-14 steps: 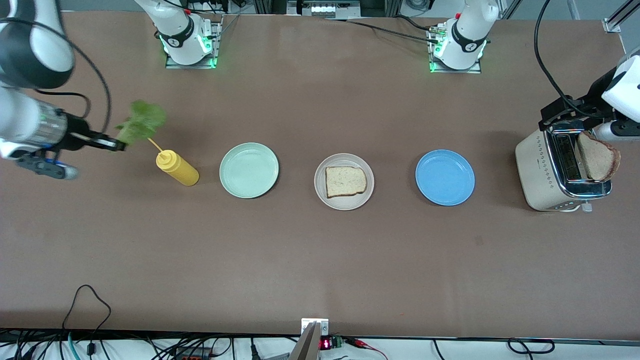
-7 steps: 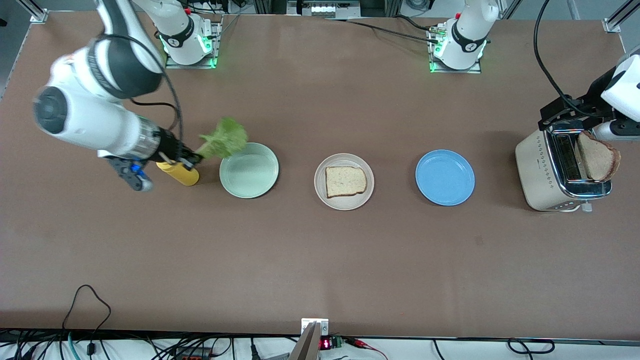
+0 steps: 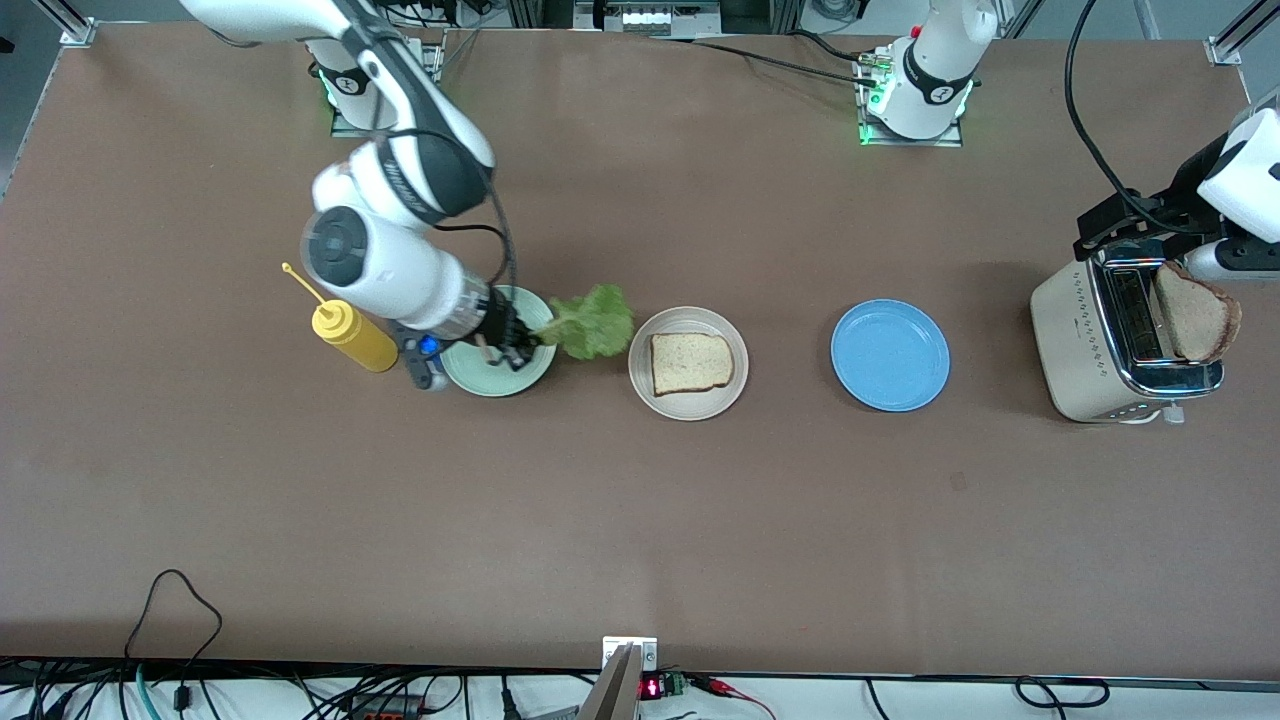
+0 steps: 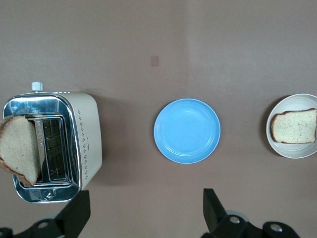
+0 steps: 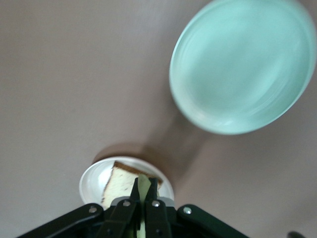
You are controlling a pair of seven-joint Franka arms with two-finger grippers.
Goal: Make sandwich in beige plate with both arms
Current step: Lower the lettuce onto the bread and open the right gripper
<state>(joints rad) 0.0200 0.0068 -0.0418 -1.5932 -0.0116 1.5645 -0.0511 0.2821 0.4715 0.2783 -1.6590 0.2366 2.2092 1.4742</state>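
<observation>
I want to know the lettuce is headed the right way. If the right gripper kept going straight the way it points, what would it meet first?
Probably the beige plate with its bread slice. The right gripper, over the mint green plate, holds the lettuce leaf; its height is unclear.

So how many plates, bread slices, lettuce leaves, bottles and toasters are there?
Plates: 3, mint green plate, beige plate, blue plate
Bread slices: 2
Lettuce leaves: 1
Bottles: 1
Toasters: 1
Total: 8
</observation>
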